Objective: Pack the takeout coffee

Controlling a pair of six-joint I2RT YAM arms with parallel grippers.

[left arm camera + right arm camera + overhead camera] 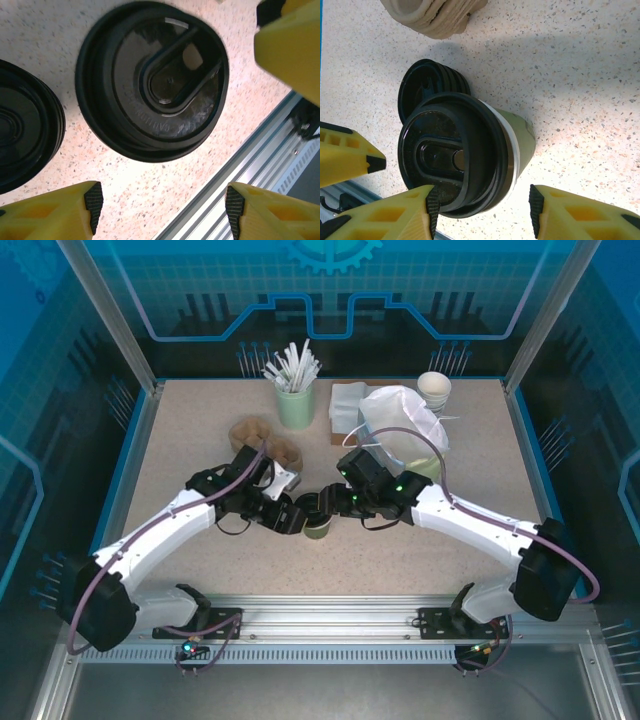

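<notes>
My left claw (pixel 162 207) is spread wide with nothing between its pads, hanging just short of the black lid (pixel 152 85), so it has no grip on anything. My right claw (pixel 484 210) is spread too and straddles the takeout coffee (pixel 470 160). Its 9 o'clock pad (pixel 433 205) is at the lid's rim, whether touching I cannot tell, and its 3 o'clock pad (pixel 536 205) stands apart from the green side. The cup stands upright on the table (pixel 180 460) at about 6 o'clock from its middle, between my two claws. The stack of spare lids (pixel 427 82) sits just beside it at 11 o'clock in the right wrist view. The lid does not look fully seated, though I cannot vouch for the far edge. I judge the step in hand to be pressing the lid onto the cup, and the right claw is better placed to steady it. I should drop it lower, so the pads meet the paper wall below the rim, not the lid, which could pop off. Then close gently and evenly, since thin paper will buckle, and hold the cup still. The left claw should press the lid down all round. From there the pulp carrier (pixel 265 438) lies at 10 o'clock and the white bag (pixel 400 420) at 1 o'clock
</notes>
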